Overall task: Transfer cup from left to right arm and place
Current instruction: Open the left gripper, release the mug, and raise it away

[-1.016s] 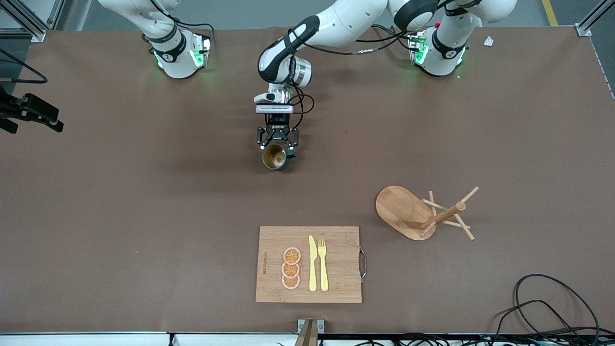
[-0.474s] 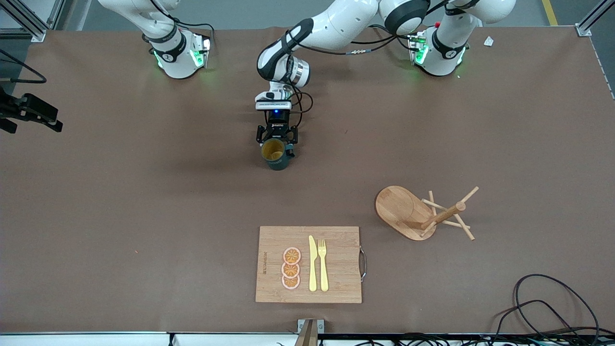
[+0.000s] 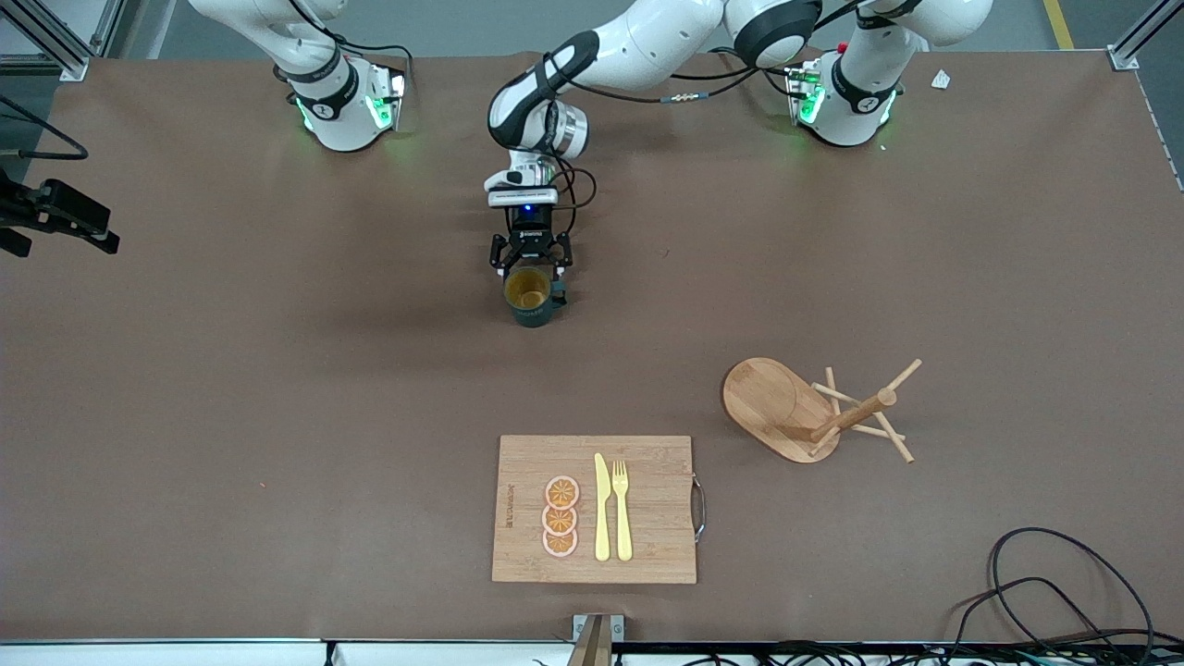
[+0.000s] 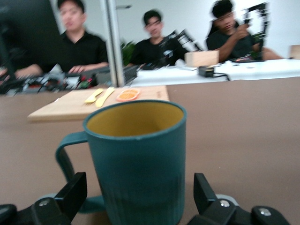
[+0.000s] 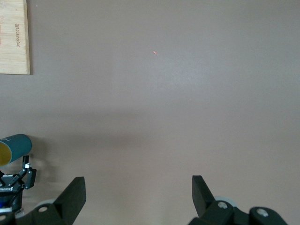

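A brown table [image 3: 277, 388] holds one teal cup [image 3: 530, 296] standing upright mid-table, between the spread fingers of the left claw [image 3: 530, 264]. The right claw [image 5: 136, 197], raised over bare table, gapes wide. One cutting board [image 3: 647, 509] carries three orange slices [image 3: 561, 516].

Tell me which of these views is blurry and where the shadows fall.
Left wrist view: the cup is fairly sharp up close, while the people and the cutting board past it are soft. Front view: evenly sharp, with a broad faint shadow on the table beside the cup, toward the right arm's end. Right wrist view: clear, with a soft shadow band across the table.
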Motion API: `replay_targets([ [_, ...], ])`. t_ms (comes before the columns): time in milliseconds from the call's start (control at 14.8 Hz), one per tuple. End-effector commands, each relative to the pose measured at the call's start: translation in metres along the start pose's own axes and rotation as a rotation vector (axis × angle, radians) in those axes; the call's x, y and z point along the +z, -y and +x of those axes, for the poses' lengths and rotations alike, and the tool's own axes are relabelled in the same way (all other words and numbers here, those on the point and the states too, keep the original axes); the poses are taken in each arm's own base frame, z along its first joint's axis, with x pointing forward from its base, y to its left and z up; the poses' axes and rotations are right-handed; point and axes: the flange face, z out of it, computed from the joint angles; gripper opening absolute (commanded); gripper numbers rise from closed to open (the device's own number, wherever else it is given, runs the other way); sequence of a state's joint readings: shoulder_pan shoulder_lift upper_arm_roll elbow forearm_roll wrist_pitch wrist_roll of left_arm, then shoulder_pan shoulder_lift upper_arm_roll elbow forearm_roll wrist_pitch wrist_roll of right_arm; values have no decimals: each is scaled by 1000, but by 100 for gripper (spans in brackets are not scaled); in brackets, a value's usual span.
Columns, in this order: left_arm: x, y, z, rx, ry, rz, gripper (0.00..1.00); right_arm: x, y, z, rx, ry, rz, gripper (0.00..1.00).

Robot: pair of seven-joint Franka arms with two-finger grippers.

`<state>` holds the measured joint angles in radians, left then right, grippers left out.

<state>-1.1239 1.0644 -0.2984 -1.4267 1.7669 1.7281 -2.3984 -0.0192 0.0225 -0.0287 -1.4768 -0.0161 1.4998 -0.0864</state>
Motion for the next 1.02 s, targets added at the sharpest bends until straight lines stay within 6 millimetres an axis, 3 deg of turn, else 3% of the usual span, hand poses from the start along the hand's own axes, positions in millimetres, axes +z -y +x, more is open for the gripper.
replay_targets([
  [0, -11, -8, 40, -80, 71, 80, 100, -4, -2, -7, -10, 0, -8, 100],
  [203, -27, -12, 70, -157, 169, 142, 100, -4, -1, -7, -11, 1, -8, 100],
  [474, -28, -13, 144, -276, 322, 222, 100, -4, 0, -9, 1, 12, -7, 100],
  [677, -14, -3, 225, -307, 433, 251, 100, -3, -1, -8, 2, 15, -3, 100],
  [948, 35, 37, 336, -228, 587, 230, 100, -3, -1, -9, 4, 16, -3, 100],
])
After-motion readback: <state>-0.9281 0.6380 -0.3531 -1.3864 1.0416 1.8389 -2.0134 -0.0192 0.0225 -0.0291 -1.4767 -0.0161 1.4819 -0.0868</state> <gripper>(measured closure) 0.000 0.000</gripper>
